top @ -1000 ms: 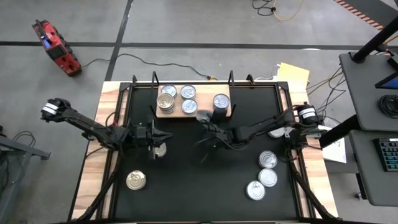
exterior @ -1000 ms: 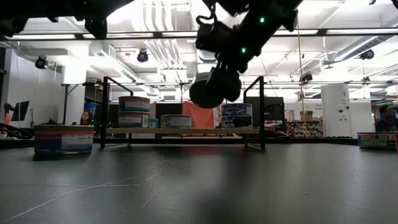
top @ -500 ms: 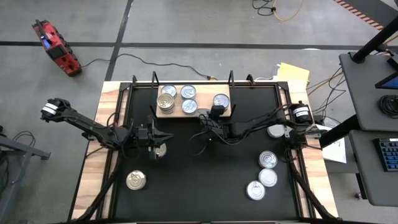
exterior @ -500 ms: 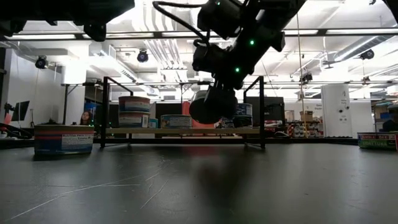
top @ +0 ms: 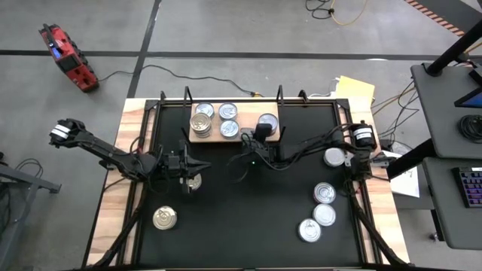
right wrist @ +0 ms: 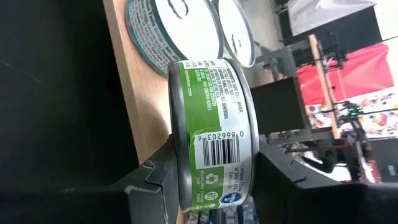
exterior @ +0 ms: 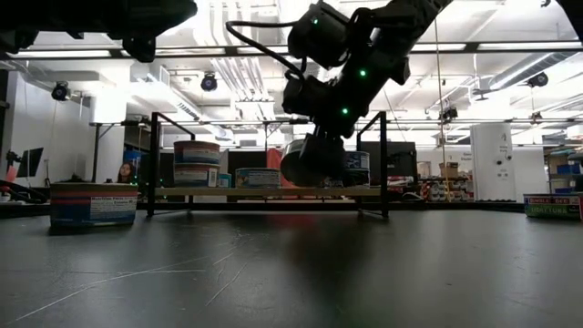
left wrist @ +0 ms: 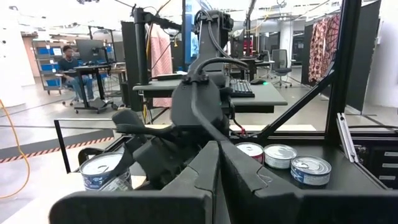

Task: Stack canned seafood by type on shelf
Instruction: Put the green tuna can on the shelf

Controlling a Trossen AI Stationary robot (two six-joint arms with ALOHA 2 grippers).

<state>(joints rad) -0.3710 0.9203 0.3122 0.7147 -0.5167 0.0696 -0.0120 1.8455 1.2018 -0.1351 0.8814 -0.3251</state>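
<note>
The wooden shelf [top: 213, 138] lies at the table's far edge with several silver-topped cans on it, one at its right end [top: 267, 120]. My right gripper [top: 260, 140] is shut on a green-labelled can [right wrist: 214, 137] at the shelf's near edge; in the low view this can [exterior: 310, 164] hangs just above the board [exterior: 264, 191]. My left gripper [top: 190, 165] is shut on nothing, at the table's left, beside a gold-topped can [top: 194, 181]. My right gripper pinches the green-labelled can by its two flat ends [right wrist: 177, 163], one finger [right wrist: 155, 180] on each face. The fingers come slanting down from the table's right side. The can is lifted clear and tilted, its underside [exterior: 302, 166] turned toward the near edge.
Another gold-topped can [top: 165, 218] sits near the front left. Several silver-topped cans [top: 324, 193] stand loose at the table's right side. A two-high stack [exterior: 196, 162] stands on the shelf's left part. Black frame posts [exterior: 383, 164] rise around the shelf.
My right gripper has carried the green-labelled can toward the far edge and downward, from above the table in front of the shelf to just over the shelf's near edge. The can stays held and tilted.
</note>
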